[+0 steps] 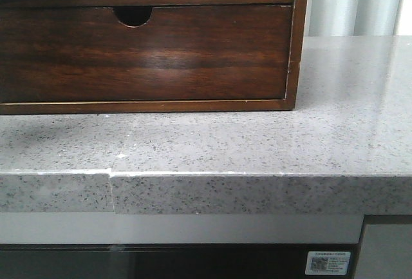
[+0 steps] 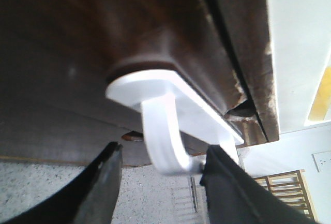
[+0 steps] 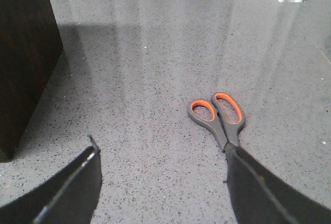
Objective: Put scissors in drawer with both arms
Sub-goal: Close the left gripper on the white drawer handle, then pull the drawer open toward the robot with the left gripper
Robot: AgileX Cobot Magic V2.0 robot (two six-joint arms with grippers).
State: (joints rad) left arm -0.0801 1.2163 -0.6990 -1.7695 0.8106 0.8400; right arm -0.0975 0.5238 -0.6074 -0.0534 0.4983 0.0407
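Your left end effector (image 2: 160, 175) is spread wide, its two dark fingers (image 2: 106, 175) sitting either side of a white hook handle (image 2: 165, 146) whose flat white plate is stuck to a glossy dark brown wood face, the drawer (image 2: 77, 69). One finger looks like it's touching the curved tip of the hook and the other is clear of it, so nothing is pinched there. Your right end effector (image 3: 163, 188) is spread open too, hanging over the speckled grey desk (image 3: 155, 53), and the scissors (image 3: 220, 115) lie flat on the desk just ahead of its right-hand finger, grey handles with orange-lined loops pointing away from it. The blades run under that finger, so you can't see them. Off to the other side of the right end effector there's the dark side of the wooden cabinet (image 3: 26, 53) standing on the desk. From the front camera you only get the cabinet's lower drawer front (image 1: 145, 57) with its half-round notch (image 1: 133, 15), closed, and the desk edge; apart from a grey blur of an arm at the upper left edge, neither arm shows there.
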